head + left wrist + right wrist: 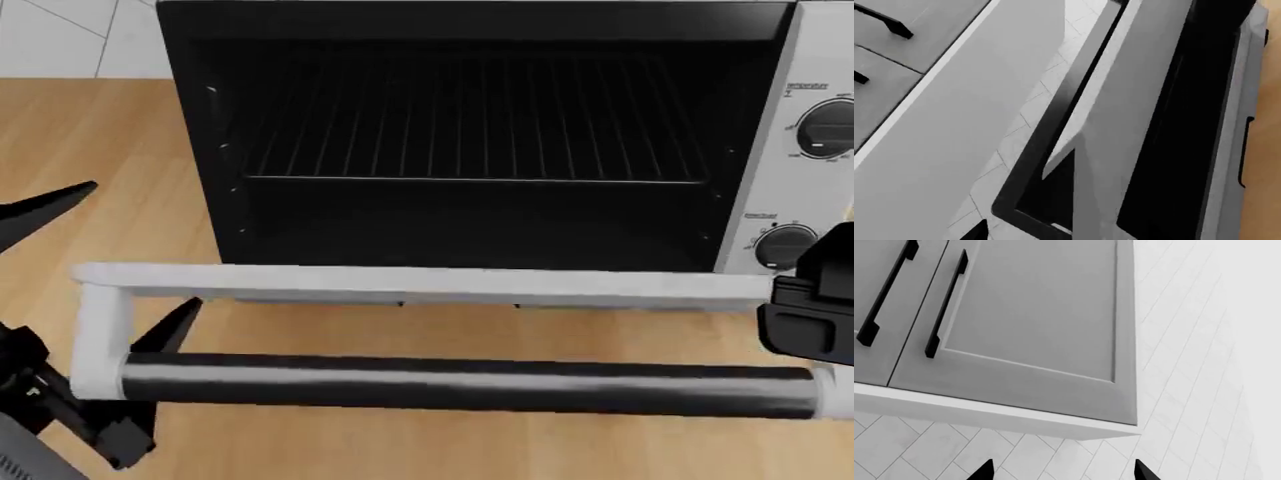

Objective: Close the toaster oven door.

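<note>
The toaster oven [761,150] stands on the wooden counter with its black inside and wire rack [467,120] showing. The toaster oven door [427,283] hangs open, tilted partway toward me, its black bar handle [467,382] nearest. My left gripper [134,248] is open at the door's left end, one fingertip [60,200] beside the corner and the other [174,318] under the frame. The left wrist view shows the door's grey frame [1121,100] and a single fingertip [977,231]. My right gripper [1063,472] is open and empty; its black body [811,320] sits at the door's right end.
Two black knobs [827,125] sit on the oven's right panel. Wooden counter [94,130] lies left of the oven, with tiled wall [67,30] behind. The right wrist view faces grey upper cabinets [1034,315] with black handles and herringbone wall tile [1187,365].
</note>
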